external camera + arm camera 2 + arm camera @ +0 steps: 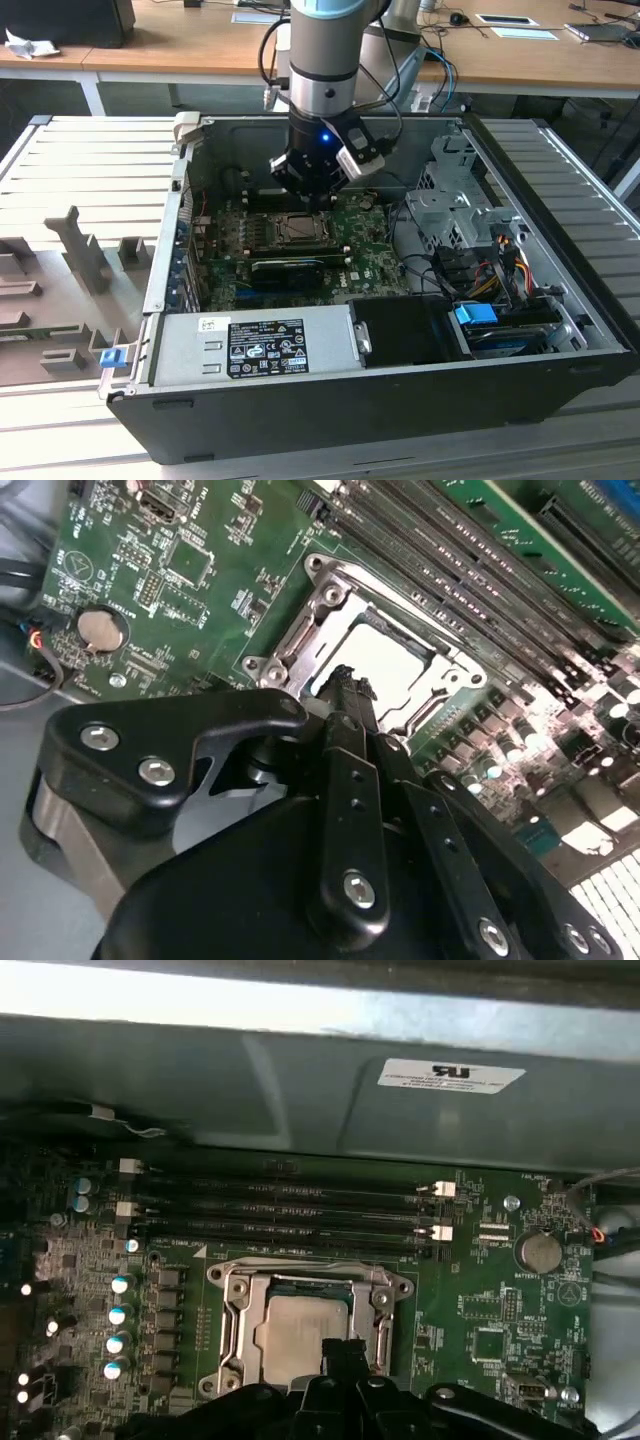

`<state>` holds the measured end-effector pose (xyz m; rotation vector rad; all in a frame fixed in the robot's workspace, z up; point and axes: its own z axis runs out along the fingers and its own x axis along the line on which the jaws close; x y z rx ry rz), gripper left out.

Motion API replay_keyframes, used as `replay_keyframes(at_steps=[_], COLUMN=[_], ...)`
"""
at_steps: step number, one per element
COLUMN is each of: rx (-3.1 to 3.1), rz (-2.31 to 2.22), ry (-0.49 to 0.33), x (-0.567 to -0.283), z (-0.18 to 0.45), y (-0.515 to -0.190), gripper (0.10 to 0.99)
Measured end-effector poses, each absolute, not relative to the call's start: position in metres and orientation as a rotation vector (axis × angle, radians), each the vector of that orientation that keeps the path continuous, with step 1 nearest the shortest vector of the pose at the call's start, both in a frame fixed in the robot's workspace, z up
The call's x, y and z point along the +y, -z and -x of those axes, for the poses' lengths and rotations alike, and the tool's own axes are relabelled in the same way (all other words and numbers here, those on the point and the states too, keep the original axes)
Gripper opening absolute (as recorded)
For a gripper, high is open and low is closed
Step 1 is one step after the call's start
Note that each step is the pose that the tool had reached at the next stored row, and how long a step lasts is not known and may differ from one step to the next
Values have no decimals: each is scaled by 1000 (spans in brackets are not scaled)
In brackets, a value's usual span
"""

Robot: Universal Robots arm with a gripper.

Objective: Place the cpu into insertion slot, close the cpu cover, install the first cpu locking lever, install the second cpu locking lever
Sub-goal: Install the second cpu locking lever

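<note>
The arm reaches down into an open computer case [560, 330] that lies on its side on a pale slatted bench [70, 170], and its hand [312, 200] hangs just above the green motherboard [365, 255], over the socket area. In both wrist views the hand's black fingers [345, 695] come together to a narrow tip with no gap visible between them and nothing held, and that tip [340, 1352] sits right at the edge of the socket, at or just above the metal frame; whether it touches cannot be told. The cpu [300, 1325] lies flat in the insertion slot [228, 1332], its pale silver-beige top showing through the square hole of the cpu cover [238, 1295], which lies down over the chip as a silvery frame. In the second wrist view the same chip [385, 660] shows bright inside the cover [300, 645], with the fingertip over its near edge. Beside the socket run several long black memory slots [280, 1210] with white latches at their ends, and a round coin battery [538, 1251] sits on the board well apart from the socket. In the exterior view a grey power supply box [250, 345] with a label lies along the near wall of the case, and a bundle of coloured cables [490, 270] sits toward the exterior view's right, near a blue-tabbed drive bay [478, 315].
</note>
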<state>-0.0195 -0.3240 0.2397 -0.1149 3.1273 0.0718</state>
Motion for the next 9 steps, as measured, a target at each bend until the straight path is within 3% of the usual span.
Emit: replay_keyframes(at_steps=[9], rx=[3127], rz=[115], ry=[-72], x=[-348], z=[19], y=[-252], gripper=[106])
